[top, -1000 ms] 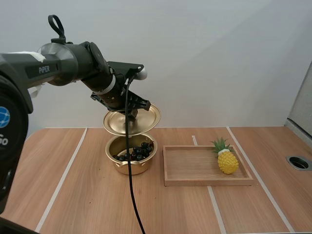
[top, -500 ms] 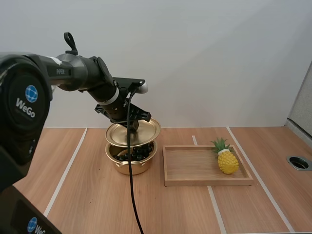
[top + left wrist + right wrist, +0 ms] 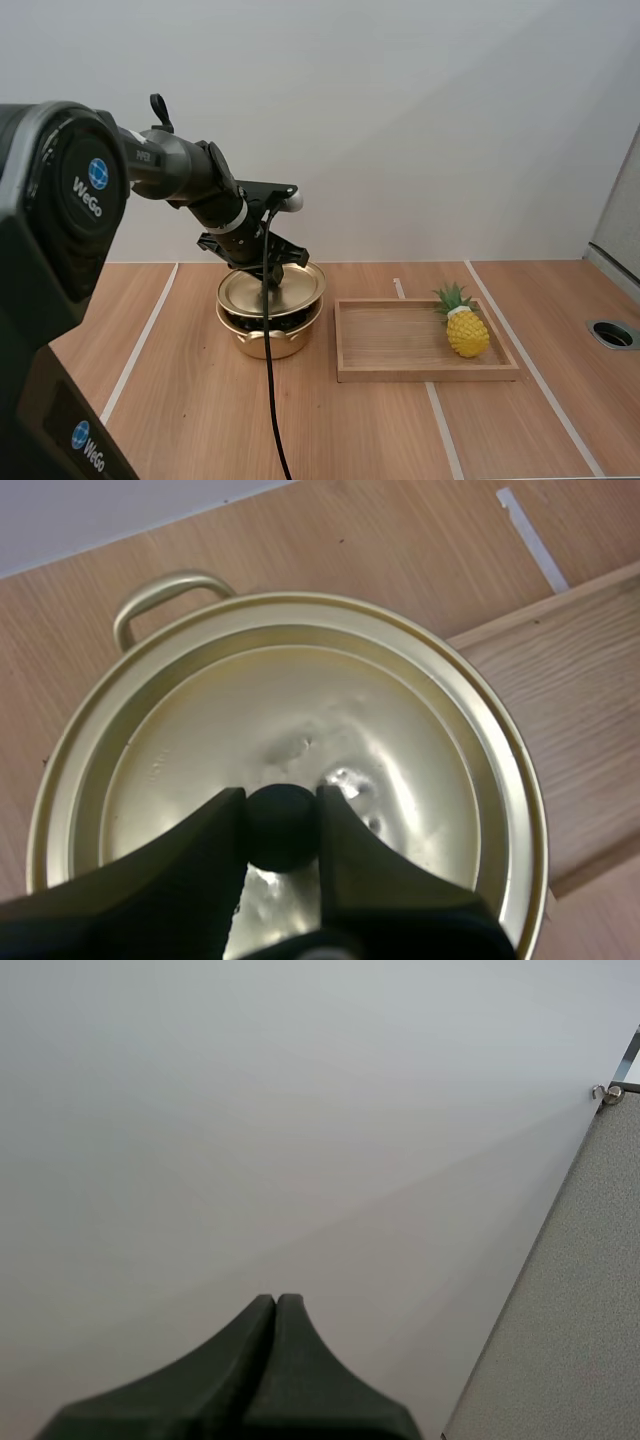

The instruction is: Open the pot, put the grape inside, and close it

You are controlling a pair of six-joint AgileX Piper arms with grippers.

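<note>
A gold pot [image 3: 268, 335] stands on the table left of the tray, with its gold lid [image 3: 272, 287] held tilted just above its rim. My left gripper [image 3: 270, 283] is above the lid's middle. In the left wrist view the lid [image 3: 400, 750] covers the pot, a pot handle [image 3: 165, 595] sticks out beyond it, and my left gripper [image 3: 282, 825] is shut on the lid's black knob [image 3: 282, 825]. The pot's inside is mostly hidden by the lid. My right gripper [image 3: 276, 1310] is shut on nothing, its fingers together as one dark wedge against a pale wall.
A wooden tray [image 3: 400, 345] lies right of the pot, with a yellow toy pineapple [image 3: 466, 325] at its right end. The tray's edge [image 3: 570, 680] runs close beside the pot. White tape lines cross the table. A round hole [image 3: 612, 333] sits at the table's far right.
My left gripper has lowered the lid from above the pot down to just above its rim. The dark grapes seen in the pot earlier are now mostly covered.
</note>
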